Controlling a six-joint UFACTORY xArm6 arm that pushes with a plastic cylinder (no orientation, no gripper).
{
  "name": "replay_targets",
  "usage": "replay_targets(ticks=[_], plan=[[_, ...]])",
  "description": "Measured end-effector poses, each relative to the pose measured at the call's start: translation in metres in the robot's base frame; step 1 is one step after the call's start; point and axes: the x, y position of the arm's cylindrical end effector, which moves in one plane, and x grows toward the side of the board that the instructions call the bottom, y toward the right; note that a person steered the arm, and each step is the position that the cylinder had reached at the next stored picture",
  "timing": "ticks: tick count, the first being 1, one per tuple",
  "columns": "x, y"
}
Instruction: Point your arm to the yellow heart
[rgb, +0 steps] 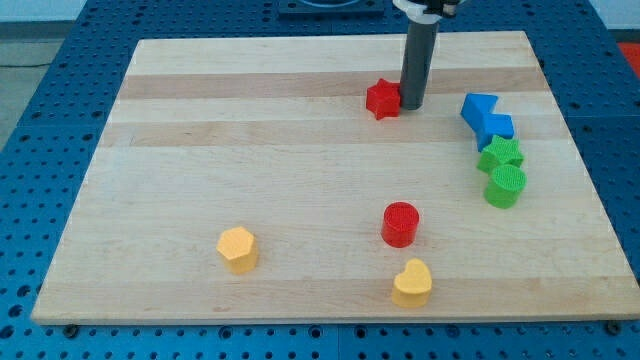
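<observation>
Eight blocks lie on the wooden surface (200, 120); my tip (411, 106) stands near the view's top, just beside the red star (382, 99), on its right; there is no gripper, only the rod, and it holds nothing. The yellow heart (412, 283) is well apart, at the view's bottom; the red cylinder (400, 223) stands just above it, so I judge the approach should pass beside that one.
</observation>
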Motion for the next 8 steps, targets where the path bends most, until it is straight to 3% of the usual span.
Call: replay_targets(ticks=[2,3,6,7,8], plan=[[0.007,-0.028],[0.044,-0.043],[0.175,-0.266],[0.234,-0.29],[0.279,-0.252]])
